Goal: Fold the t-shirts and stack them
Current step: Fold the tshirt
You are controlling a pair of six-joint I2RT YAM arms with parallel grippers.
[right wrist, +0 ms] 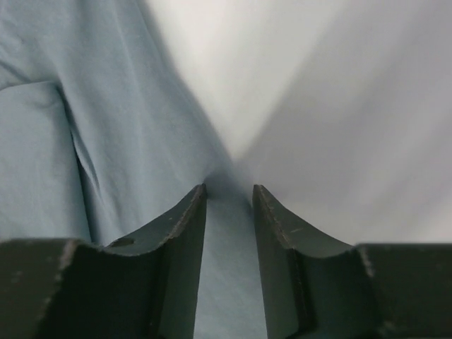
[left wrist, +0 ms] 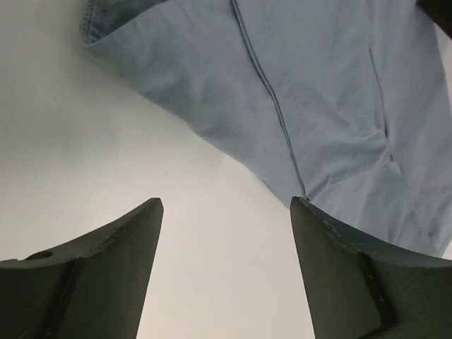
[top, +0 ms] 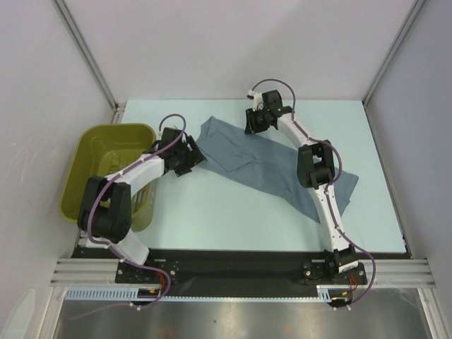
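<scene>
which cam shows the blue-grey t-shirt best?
Top external: nearly the whole plain slate blue-grey cotton t-shirt, folded over into a long strip, only crossed by the right arm. Left wrist shows just a seamed portion; right wrist just an edge running between its jaws.

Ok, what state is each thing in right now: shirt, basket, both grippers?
t-shirt: lying folded over into a long strip, rumpled.
basket: upright, no shirt visible inside.
left gripper: open, holding nothing, beside the t-shirt's edge.
right gripper: closing on the t-shirt's edge.
</scene>
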